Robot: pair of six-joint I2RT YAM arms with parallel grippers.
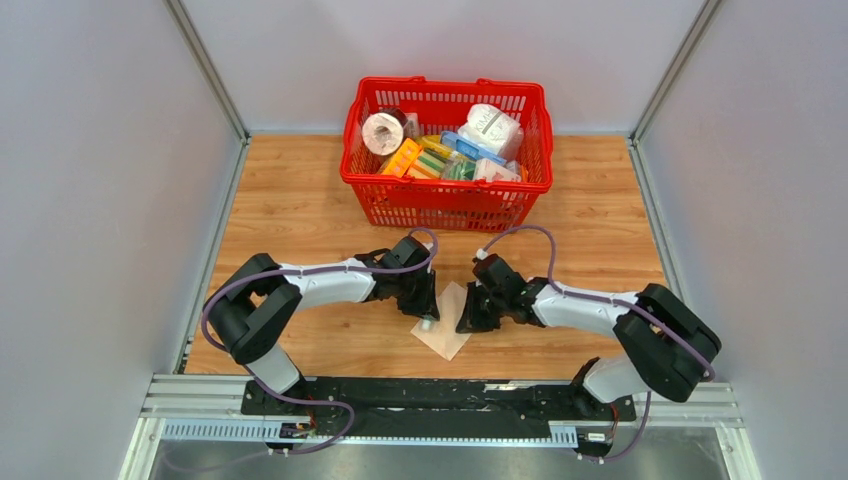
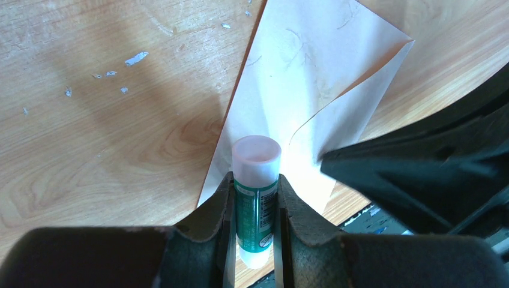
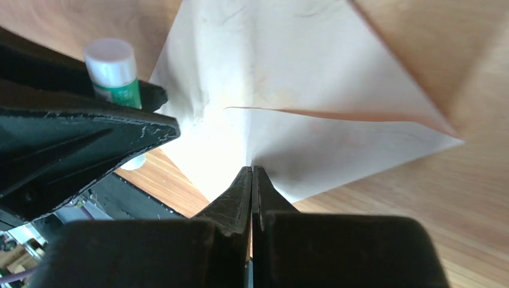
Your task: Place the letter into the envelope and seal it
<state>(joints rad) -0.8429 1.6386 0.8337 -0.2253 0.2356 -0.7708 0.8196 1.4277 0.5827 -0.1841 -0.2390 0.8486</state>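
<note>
The tan envelope (image 1: 446,336) lies flat on the wooden table between my two grippers, its flap and seam lines showing in the left wrist view (image 2: 300,72) and the right wrist view (image 3: 312,66). My left gripper (image 1: 425,310) (image 2: 255,180) is shut on a green glue stick (image 2: 256,198) with a white cap, held over the envelope's near left edge; the stick also shows in the right wrist view (image 3: 114,75). My right gripper (image 1: 468,322) (image 3: 252,171) is shut, its tips resting on the envelope at a seam. The letter is not in view.
A red basket (image 1: 445,187) full of groceries stands at the back of the table. The black rail of the arm bases (image 1: 440,395) runs along the near edge. Grey walls close in the left and right sides. Small white flecks (image 2: 135,58) lie on the wood.
</note>
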